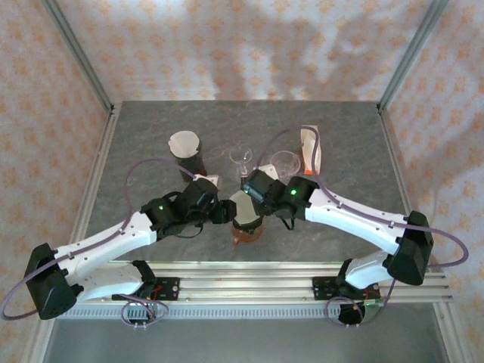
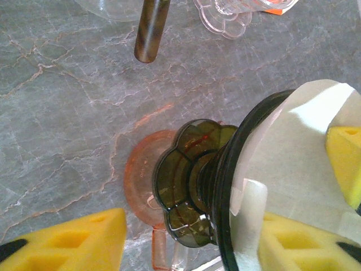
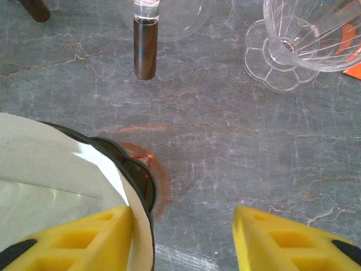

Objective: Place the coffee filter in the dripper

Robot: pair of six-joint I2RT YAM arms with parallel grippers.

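The filter (image 2: 293,147) sits inside the dripper (image 2: 192,180), lining its cone, with 1 edge standing above the rim. The dripper stands on an orange server (image 2: 141,180). The left gripper (image 2: 192,226) is spread wide, 1 pad (image 2: 293,243) inside the cone on the paper. The right gripper (image 3: 181,217) is also spread, 1 pad (image 3: 73,237) at the rim. The paper is likely light, limp and easily creased, so it is best pressed gently near its upper edge. The glass dripper looks fragile.
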